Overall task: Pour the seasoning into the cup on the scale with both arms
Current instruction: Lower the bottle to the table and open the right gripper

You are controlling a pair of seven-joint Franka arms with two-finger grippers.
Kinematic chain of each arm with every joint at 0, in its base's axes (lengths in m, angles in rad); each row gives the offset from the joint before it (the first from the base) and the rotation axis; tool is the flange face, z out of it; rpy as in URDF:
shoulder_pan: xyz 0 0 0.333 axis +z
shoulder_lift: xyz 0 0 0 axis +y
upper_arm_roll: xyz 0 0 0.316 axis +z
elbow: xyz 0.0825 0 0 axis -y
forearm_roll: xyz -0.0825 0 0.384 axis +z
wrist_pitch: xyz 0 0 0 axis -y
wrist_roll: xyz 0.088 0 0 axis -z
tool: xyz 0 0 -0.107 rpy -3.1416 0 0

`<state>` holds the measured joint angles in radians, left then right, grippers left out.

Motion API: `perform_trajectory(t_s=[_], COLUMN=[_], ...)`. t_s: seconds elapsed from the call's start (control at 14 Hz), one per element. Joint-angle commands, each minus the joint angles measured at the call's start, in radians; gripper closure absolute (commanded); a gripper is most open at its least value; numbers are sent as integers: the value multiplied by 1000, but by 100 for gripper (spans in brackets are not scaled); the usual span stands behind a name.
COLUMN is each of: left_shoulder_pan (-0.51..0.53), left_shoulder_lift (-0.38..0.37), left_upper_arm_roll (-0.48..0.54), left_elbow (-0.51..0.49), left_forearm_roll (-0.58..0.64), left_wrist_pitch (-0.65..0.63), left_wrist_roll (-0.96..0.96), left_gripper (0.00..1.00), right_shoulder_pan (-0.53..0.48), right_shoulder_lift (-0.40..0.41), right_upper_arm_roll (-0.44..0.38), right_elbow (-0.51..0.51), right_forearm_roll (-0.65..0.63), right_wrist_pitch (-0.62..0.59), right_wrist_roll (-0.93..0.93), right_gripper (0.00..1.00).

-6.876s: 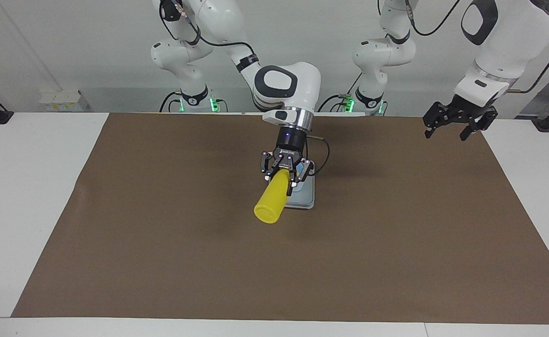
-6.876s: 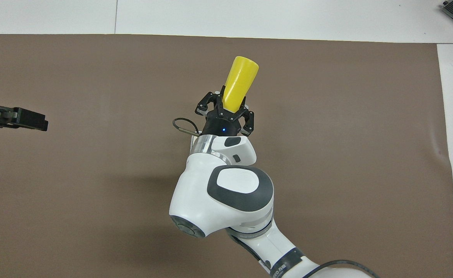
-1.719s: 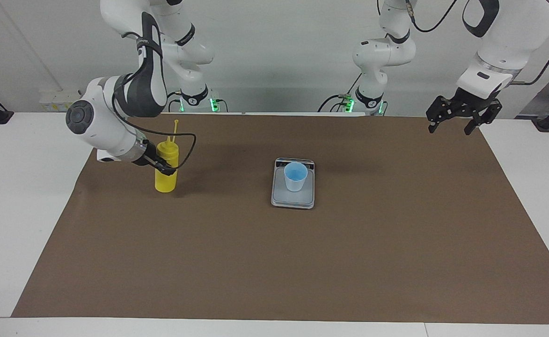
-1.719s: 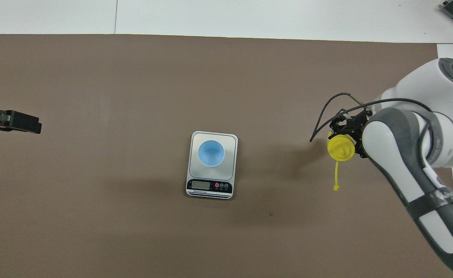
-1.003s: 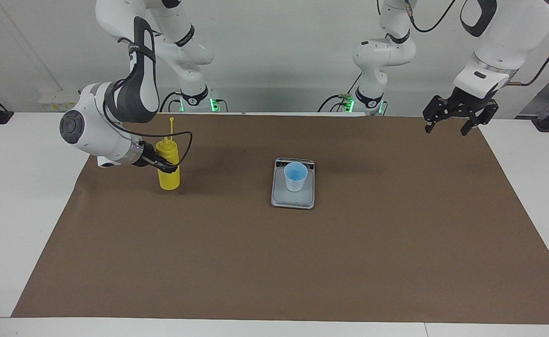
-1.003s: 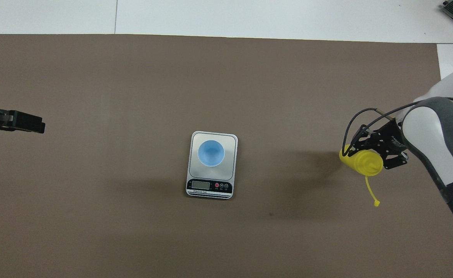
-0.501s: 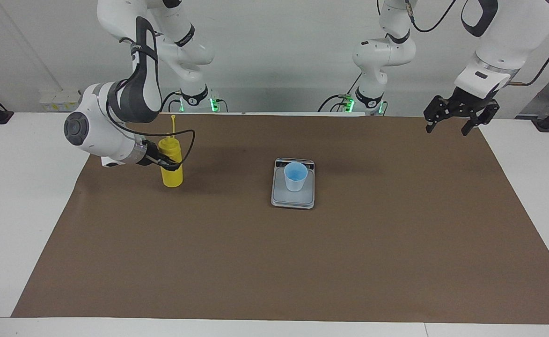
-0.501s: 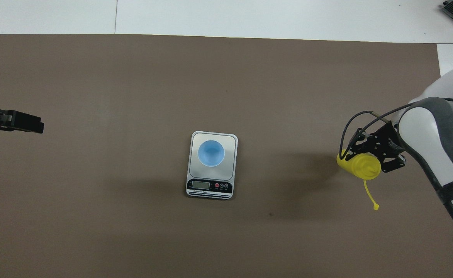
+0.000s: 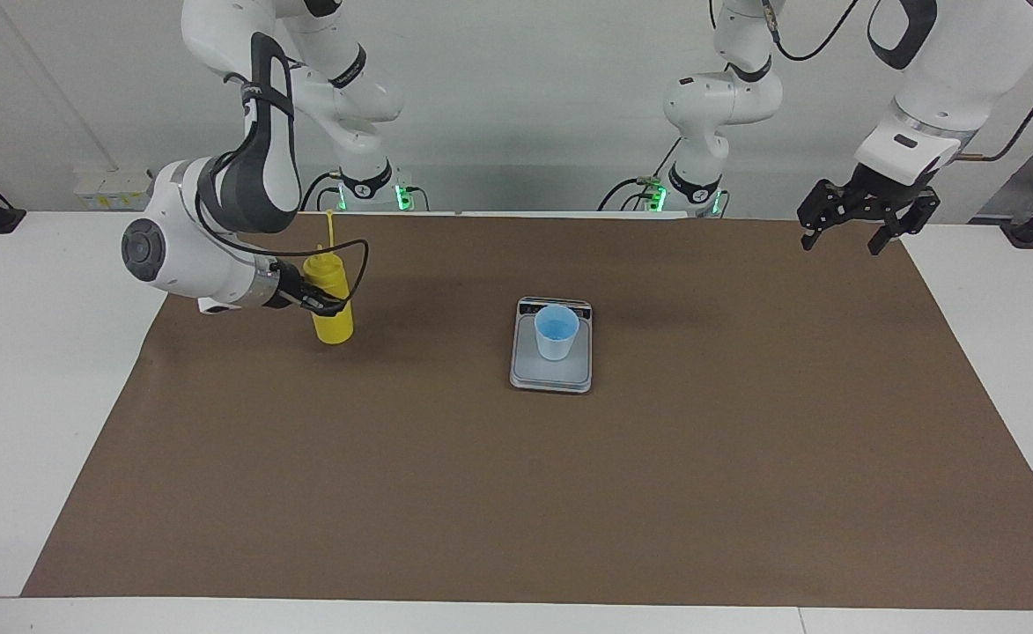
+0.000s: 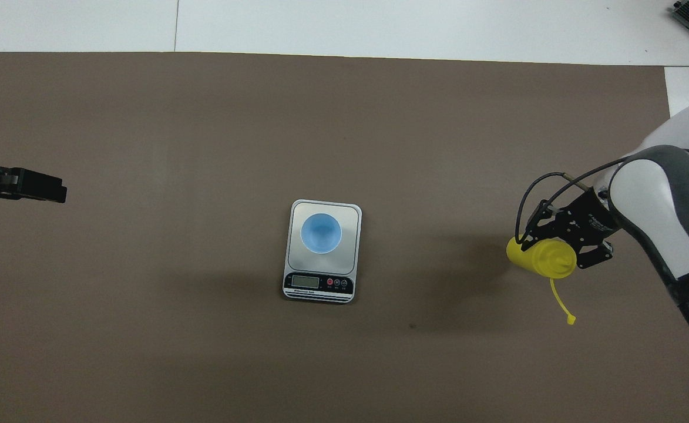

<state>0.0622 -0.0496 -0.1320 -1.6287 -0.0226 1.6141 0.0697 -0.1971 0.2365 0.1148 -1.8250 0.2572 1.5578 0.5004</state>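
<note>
Two white robot arms stand at one long edge of a table covered by a brown mat (image 9: 516, 493). Directions below follow a clock face laid on the facing view, with twelve o'clock at the robots.

At the mat's centre lies the scale (image 9: 551, 365) (image 10: 322, 249), flat, its dark display strip on the edge toward twelve o'clock. On its pale platform stands the cup (image 9: 557, 331) (image 10: 321, 232), upright, light blue with a brighter blue inside.

At about nine o'clock from the scale, well apart from it and toward the right arm's end of the table, is the seasoning bottle (image 9: 331, 304) (image 10: 539, 257). It is yellow and taller than the cup. The right gripper (image 9: 315, 297) (image 10: 563, 241) grasps it around the upper body, fingers clenched against its sides, reaching in sideways from the nine o'clock direction. The bottle is close to upright, leaning slightly, with its nozzle up. Its thin yellow cap strap (image 9: 330, 231) (image 10: 560, 302) sticks out from the top toward twelve o'clock. Whether the bottle's base touches the mat or hangs just above it cannot be told.

At about two o'clock from the scale, well apart from it, the left gripper (image 9: 868, 224) (image 10: 21, 185) hangs in the air over the mat near the middle of its short side, fingers spread and pointing down, holding nothing. That arm waits.
</note>
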Motion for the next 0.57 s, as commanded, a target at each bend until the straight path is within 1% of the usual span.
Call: perform_trajectory(t_s=[0.0,0.07,0.14,0.21,0.29,0.36,0.43,0.5], left_shoulder_pan=[11,11,11,10,10,10,11,11], left_shoulder_lift=[-24,-24,-24,-24,-24,-24,-24,-24], left_upper_arm_roll=[-3,-3,-3,-3,-3,-3,-3,-3], left_elbow=[-22,-22,-22,-22,-22,-22,-22,-22], left_forearm_roll=[-10,-8,-10,-10,-8,-8,-8,-10], left_wrist_pitch=[1,0,1,1,1,1,0,1], left_wrist_roll=[4,4,4,4,4,4,4,4], left_gripper=[0,0,0,0,0,0,0,0], right_shoulder_pan=[-39,-44,-35,-30,-28,-24,-7,5], right_shoulder_lift=[130,156,156,156,158,156,156,155], right_upper_arm_roll=[5,5,5,5,5,5,3,2], right_elbow=[161,194,193,193,190,190,190,191], right_forearm_roll=[19,34,46,45,43,36,27,10], right_wrist_pitch=[-92,-120,-123,-125,-125,-125,-124,-119], right_wrist_roll=[-20,-11,3,13,15,16,18,18], right_gripper=[100,100,100,96,56,11,2,0])
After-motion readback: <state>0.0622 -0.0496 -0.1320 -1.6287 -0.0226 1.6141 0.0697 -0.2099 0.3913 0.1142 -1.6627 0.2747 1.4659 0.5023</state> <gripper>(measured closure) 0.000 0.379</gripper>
